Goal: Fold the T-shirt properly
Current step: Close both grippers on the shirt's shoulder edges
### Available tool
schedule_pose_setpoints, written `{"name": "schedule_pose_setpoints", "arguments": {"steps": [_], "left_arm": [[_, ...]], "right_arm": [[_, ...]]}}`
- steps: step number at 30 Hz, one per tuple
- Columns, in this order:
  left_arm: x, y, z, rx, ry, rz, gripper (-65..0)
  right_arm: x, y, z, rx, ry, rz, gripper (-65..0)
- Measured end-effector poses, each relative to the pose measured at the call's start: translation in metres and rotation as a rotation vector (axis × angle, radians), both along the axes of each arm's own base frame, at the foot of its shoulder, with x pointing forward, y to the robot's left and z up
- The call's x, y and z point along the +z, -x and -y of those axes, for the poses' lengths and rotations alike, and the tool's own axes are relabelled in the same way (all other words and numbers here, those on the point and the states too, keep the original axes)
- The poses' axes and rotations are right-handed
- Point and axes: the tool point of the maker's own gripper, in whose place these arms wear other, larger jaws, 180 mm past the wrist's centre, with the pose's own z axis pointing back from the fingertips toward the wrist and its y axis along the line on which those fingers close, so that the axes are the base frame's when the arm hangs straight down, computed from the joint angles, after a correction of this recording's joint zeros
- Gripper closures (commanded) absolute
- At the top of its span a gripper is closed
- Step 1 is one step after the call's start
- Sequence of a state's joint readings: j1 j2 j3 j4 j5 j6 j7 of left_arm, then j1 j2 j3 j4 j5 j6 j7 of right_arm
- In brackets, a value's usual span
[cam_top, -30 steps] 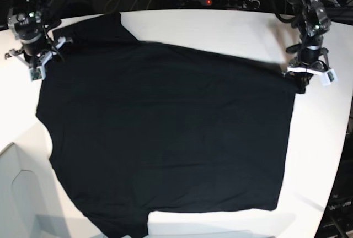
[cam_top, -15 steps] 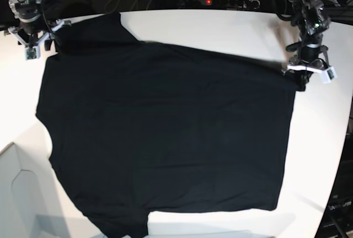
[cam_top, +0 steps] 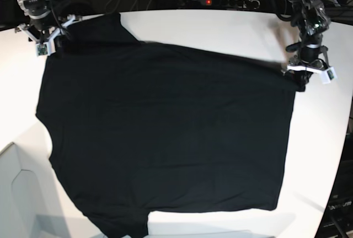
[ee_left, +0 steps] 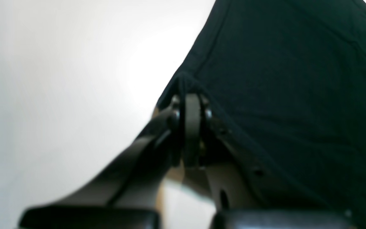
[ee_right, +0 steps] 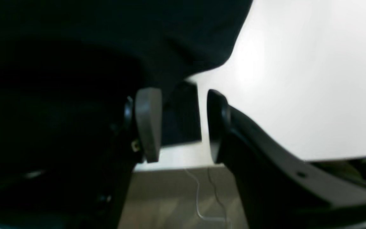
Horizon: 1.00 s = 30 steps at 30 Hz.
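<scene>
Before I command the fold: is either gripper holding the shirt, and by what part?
The left gripper is shut on the T-shirt at its edge corner. The right gripper is open, holding nothing, at the sleeve.

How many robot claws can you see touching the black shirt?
2. The left claw pinches the shirt at its right corner. The right claw sits open at its top-left corner.

Bare table [cam_top: 231, 31] rims the T-shirt [cam_top: 165, 133].

The T-shirt [cam_top: 165, 133] runs past the base view's bottom edge; both wrist views blur.
</scene>
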<state>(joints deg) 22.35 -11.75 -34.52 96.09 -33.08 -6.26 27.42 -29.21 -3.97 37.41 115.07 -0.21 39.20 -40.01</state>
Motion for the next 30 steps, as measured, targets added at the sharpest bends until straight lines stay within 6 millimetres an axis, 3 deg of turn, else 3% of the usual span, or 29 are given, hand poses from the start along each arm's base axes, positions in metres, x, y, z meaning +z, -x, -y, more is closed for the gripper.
{"name": "schedule_pose_setpoints", "arguments": {"steps": [12, 16, 21, 30], "left_arm": [[0.000, 0.000, 0.000, 0.000, 0.000, 0.000, -0.1], [0.000, 0.000, 0.000, 0.000, 0.000, 0.000, -0.1], [0.000, 0.000, 0.000, 0.000, 0.000, -0.001, -0.1], [0.000, 0.000, 0.000, 0.000, 0.000, -0.001, -0.1]], "right_arm": [[-0.001, 0.006, -0.004, 0.013, -0.001, -0.014, -24.1], [-0.004, 0.004, -0.020, 0.053, -0.033, -0.017, -24.0], [-0.006, 0.005, -0.024, 0.067, -0.036, -0.024, -24.0], [0.002, -0.015, -0.022, 0.062, -0.030, 0.030, -24.0]]}}
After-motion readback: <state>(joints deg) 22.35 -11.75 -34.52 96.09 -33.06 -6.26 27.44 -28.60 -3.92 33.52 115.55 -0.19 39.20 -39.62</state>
